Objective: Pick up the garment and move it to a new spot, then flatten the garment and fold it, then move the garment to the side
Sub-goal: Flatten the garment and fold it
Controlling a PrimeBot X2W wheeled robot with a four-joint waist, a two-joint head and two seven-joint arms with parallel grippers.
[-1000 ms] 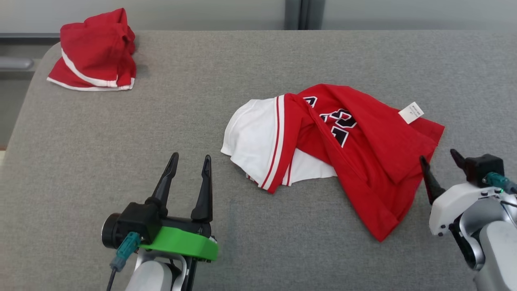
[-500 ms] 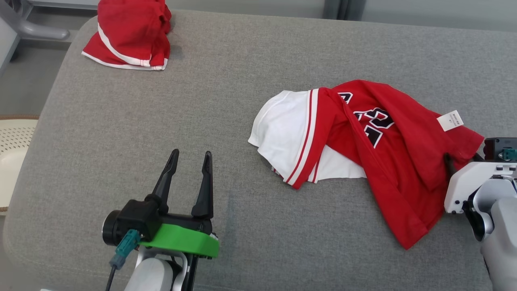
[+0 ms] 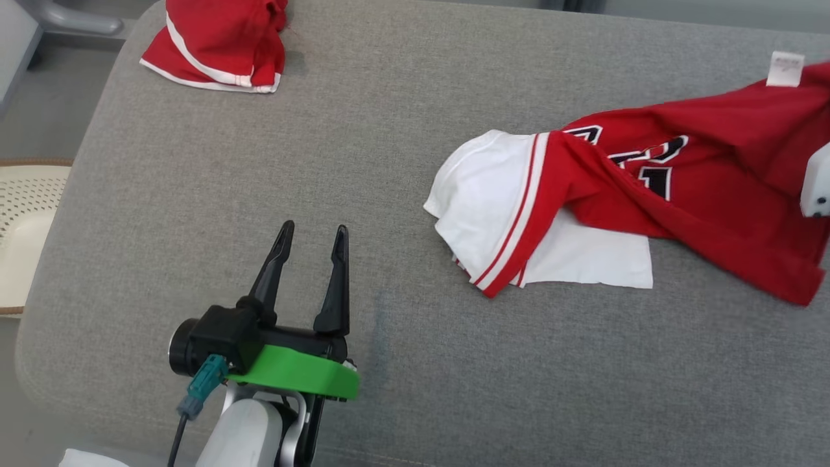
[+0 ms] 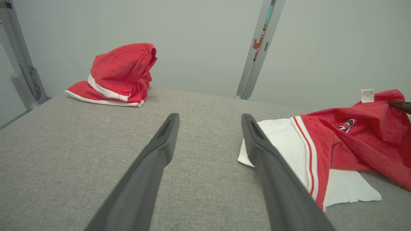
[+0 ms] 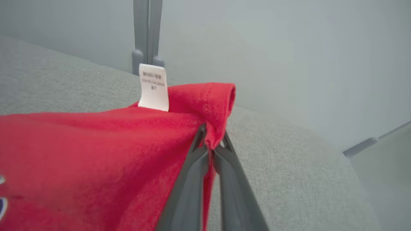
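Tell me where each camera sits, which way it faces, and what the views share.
Head view: on the head, looking down at the grey surface; open left gripper at lower left.
Left wrist view: on the left wrist, looking along its spread fingers toward the folded red garment.
Right wrist view: on the right wrist, looking along the right gripper, shut on the jersey.
All three show the jersey.

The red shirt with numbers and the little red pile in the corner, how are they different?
The shirt sprawls wide, showing a white part and black numbers; the pile is bunched up small, just red and white. The right gripper pinches the shirt's edge; nothing touches the pile. Both are red with white stripes, on the grey cushion.
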